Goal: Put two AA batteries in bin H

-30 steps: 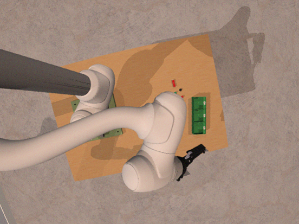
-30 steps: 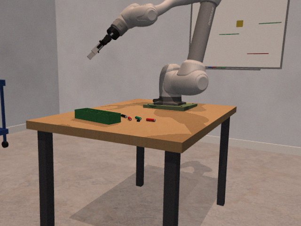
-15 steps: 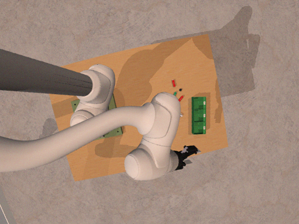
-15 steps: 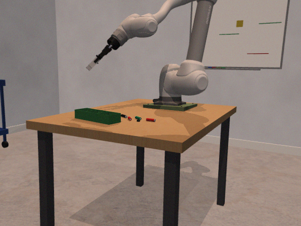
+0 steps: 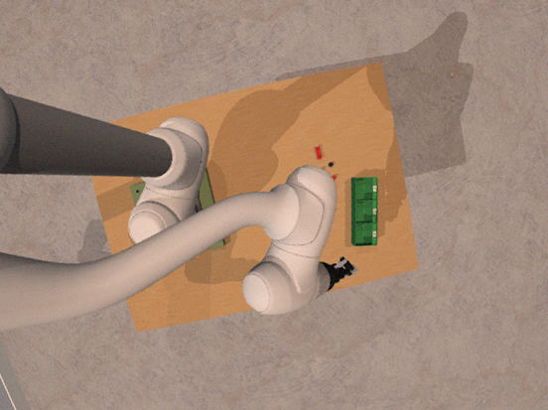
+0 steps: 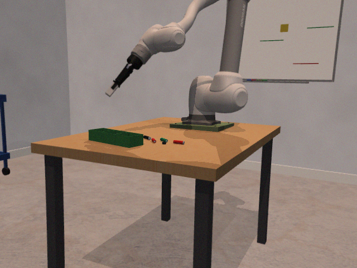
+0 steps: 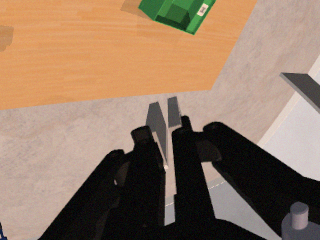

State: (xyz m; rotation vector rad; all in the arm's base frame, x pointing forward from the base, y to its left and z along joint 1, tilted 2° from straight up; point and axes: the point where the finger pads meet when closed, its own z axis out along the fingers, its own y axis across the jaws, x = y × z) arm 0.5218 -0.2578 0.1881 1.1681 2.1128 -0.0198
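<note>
My gripper (image 6: 111,91) is shut and holds nothing. It hangs high above the table, tilted down, out past the end of the green row of bins (image 6: 115,137). From above, the gripper (image 5: 347,266) is over the table's edge, beside the end of the bins (image 5: 364,210). The bins' white labels are too small to read. Several small cylinders lie beside the bins: a long red one (image 6: 178,142), a green one (image 6: 164,140), a short red one (image 6: 153,140) and a black one (image 6: 146,137).
The arm's base stands on a green plate (image 6: 201,125) at the back of the table. From above, the arm's elbow (image 5: 305,203) hides part of the table next to the bins. A blue cart (image 6: 3,138) stands left of the table.
</note>
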